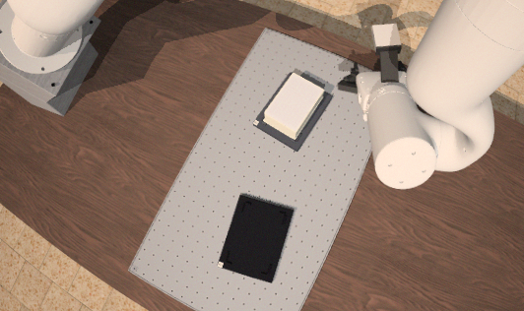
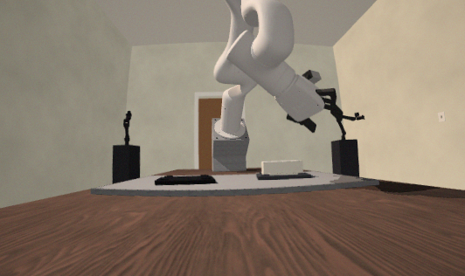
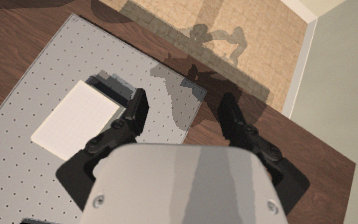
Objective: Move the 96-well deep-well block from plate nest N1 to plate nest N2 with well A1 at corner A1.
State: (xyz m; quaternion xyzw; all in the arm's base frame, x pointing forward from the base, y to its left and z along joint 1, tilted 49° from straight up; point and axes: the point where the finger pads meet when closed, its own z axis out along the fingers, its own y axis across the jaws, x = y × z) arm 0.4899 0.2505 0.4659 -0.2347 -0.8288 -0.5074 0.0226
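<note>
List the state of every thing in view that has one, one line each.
Block: upright, seated flat on N1, not gripped.
N1: occupied by the block.
N2: vacant, nothing on it.
Gripper: open, holding nothing, above the table off to the side of the block, not over it.

The claw point(image 3: 182, 112) is held wide apart above the tabletop point(image 3: 300, 150), the white block point(image 3: 75, 120) seen beside its left finger.
</note>
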